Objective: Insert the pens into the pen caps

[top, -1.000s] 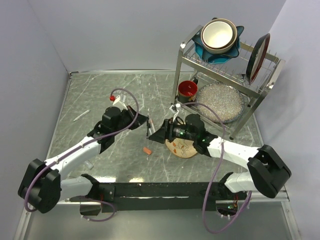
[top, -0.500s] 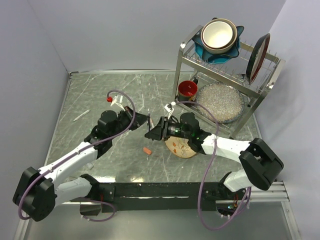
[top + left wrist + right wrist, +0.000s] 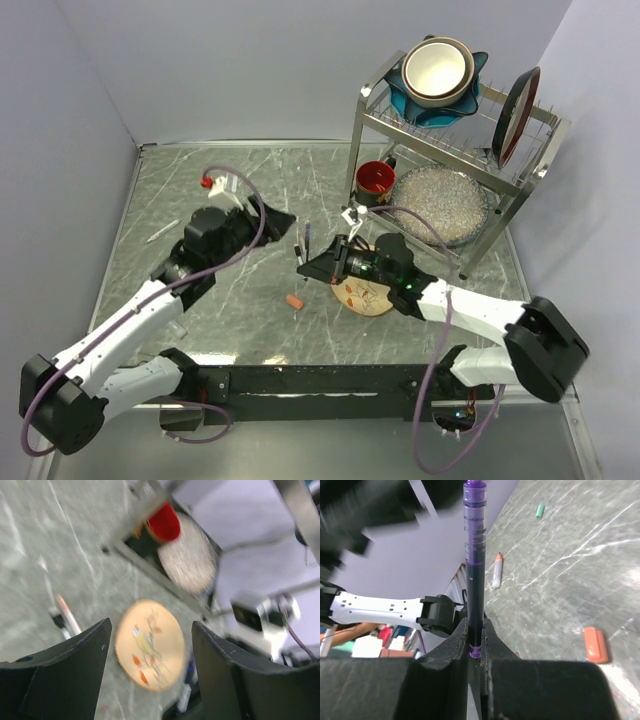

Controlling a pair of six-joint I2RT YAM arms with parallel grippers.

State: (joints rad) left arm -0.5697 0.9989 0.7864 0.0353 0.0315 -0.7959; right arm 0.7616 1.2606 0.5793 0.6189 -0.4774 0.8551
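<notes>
**Right gripper clamps 1 pen upright, left gripper wide and empty**

The right gripper (image 3: 309, 267) is closed on a dark pen (image 3: 307, 240) near the middle of the tabletop (image 3: 240, 180). Its wrist view shows the 2 fingers (image 3: 451, 647) pinching the lower end of the barrel. The pen stands up between them, with purple trim at both the top and the bottom.

The left gripper (image 3: 277, 221) sits just left of that pen, toward the far edge. Its jaws are spread apart with nothing between them. In its blurred wrist view, the tabletop and a round wooden coaster (image 3: 149, 645) show through the gap.

A white pen (image 3: 496, 570) with a reddish tip lies flat on the tabletop just beyond the held pen. A grey pen (image 3: 162, 231) lies well apart, near the left edge.

An orange cap (image 3: 294, 301) lies on the tabletop just nearer than the right gripper, and nothing touches it. A green cap (image 3: 540, 511) lies farther off; only the right wrist view shows it.

The coaster lies right of the middle, partly under the right arm. A metal rack (image 3: 365, 120) stands at the far right corner, with a red cup (image 3: 375, 180) and a glass plate (image 3: 440, 205) on its lower shelf.
</notes>
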